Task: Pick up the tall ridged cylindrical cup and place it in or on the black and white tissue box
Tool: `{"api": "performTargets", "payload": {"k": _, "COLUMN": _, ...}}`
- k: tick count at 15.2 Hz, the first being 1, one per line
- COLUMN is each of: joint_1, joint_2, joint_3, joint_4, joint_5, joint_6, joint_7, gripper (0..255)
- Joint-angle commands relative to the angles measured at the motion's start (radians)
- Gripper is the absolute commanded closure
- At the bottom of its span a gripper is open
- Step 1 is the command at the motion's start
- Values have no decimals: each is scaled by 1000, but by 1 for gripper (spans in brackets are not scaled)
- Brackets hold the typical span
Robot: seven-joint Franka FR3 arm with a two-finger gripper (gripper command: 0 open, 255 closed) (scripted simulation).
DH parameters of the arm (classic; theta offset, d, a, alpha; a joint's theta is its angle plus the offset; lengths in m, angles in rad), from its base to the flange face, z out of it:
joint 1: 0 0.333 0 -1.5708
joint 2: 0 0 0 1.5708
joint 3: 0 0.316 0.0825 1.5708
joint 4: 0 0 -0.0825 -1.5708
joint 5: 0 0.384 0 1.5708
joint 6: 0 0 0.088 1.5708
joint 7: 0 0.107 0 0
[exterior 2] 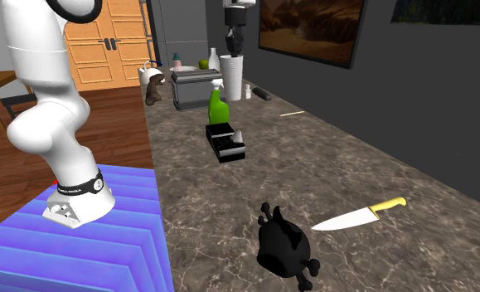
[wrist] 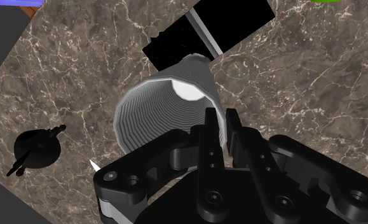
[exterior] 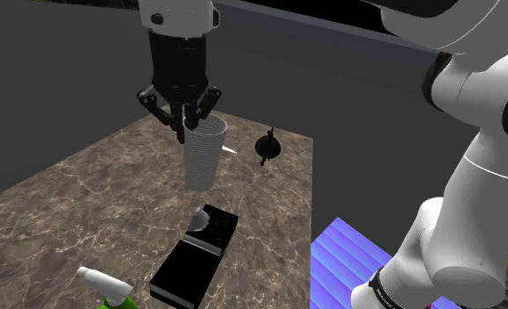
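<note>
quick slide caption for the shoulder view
Gripper clasps the ridged cup by its rim, lifted off the counter near the tissue box.

Knife (wrist: 93, 165): tip alone seen from wrist, rest behind tool (wrist: 219, 119); in shoulder view a blade sliver beside ridged cup (exterior: 203, 158), handle hidden.
Tissue box (wrist: 230, 22): one end covered by cup, other end cut by wrist picture's edge.
Spray bottle (exterior: 105, 288): body cropped at shoulder view's bottom edge.
Arm (exterior: 480, 184): upper links cropped at top.
Far-end items (exterior 2: 177, 60) on desk (exterior 2: 337, 178): big enough to name.
</note>
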Motion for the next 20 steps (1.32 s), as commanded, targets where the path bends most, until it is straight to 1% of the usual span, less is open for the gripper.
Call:
{"api": "performTargets", "payload": {"k": 1, "joint_1": 6, "joint_2": -53, "joint_3": 12, "joint_4": -44, "joint_5": 24, "joint_6": -5, "joint_7": 22, "gripper": 255}}
{"api": "performTargets", "payload": {"k": 2, "joint_1": 14, "joint_2": -87, "joint_3": 21, "joint_4": -70, "joint_5": 41, "joint_6": -10, "joint_7": 41, "gripper": 255}}
{"api": "performTargets", "payload": {"k": 5, "joint_1": 10, "joint_2": -101, "joint_3": 19, "joint_4": -127, "joint_5": 48, "joint_6": 35, "joint_7": 39, "gripper": 255}}
{"api": "performTargets", "payload": {"k": 20, "joint_1": 1, "joint_2": -128, "joint_3": 13, "joint_4": -360, "joint_5": 59, "joint_6": 244, "joint_7": 40, "gripper": 255}}
